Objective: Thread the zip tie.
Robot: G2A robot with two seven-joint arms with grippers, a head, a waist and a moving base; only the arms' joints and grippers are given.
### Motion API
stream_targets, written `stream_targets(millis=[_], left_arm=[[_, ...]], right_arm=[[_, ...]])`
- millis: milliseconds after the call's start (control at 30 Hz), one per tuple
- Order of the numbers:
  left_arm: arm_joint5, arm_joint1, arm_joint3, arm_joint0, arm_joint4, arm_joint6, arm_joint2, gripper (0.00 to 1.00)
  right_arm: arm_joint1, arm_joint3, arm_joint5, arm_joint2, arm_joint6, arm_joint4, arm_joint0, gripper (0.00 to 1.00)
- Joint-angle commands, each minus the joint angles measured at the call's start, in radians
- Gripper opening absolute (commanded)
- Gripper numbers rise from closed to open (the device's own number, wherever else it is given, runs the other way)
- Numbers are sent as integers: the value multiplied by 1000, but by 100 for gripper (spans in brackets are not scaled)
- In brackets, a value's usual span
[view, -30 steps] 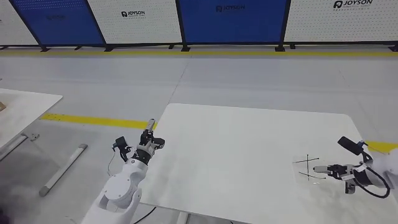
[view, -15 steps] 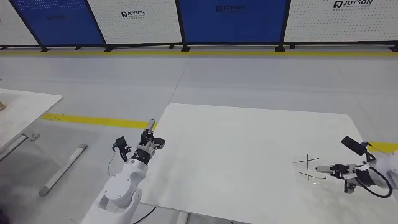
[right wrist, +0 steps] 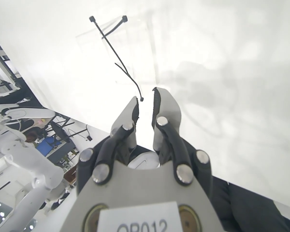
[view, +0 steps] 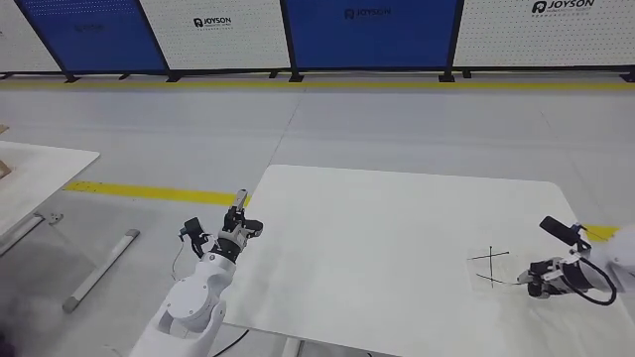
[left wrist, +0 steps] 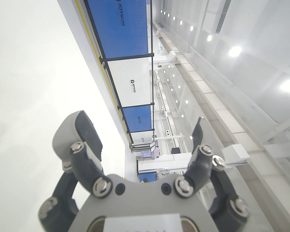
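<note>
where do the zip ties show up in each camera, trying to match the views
top view: zip ties near the right side of the table, ahead of the right gripper.
right wrist view: zip ties on the table, one end between the gripper's tips.
left wrist view: left gripper beside the table, facing wall panels.
shared landmark: the white table.

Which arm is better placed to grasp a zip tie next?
Right. The right pincer has the tip of a black zip tie at its slightly parted jaws. The left pincer hangs open at the opposite edge of the table, far from the ties.
</note>
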Motion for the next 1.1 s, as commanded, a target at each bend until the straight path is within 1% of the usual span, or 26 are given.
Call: stream_targets(millis=[0, 67, 200, 300, 567, 700, 800, 1067], left_arm=[[0, 0, 0, 0, 0, 0, 0, 100], [0, 0, 0, 0, 0, 0, 0, 100], [0, 0, 0, 0, 0, 0, 0, 100], [0, 0, 0, 0, 0, 0, 0, 100], [0, 0, 0, 0, 0, 0, 0, 100], [0, 0, 0, 0, 0, 0, 0, 100], [0, 0, 0, 0, 0, 0, 0, 100], [0, 0, 0, 0, 0, 0, 0, 100]], right_arm=[[-5, 11, 0, -10, 0, -1, 11, 29], [-10, 21, 0, -21, 0, -2, 22, 29], [-17, 32, 0, -42, 0, -10, 39, 22], [-23, 42, 0, -58, 0, -15, 51, 20], [-34, 65, 0, -92, 0, -17, 70, 22], [-33, 67, 0, -93, 0, -17, 72, 22], [-30, 64, 0, -90, 0, -15, 69, 17], [-21, 43, 0, -80, 0, -9, 56, 16]])
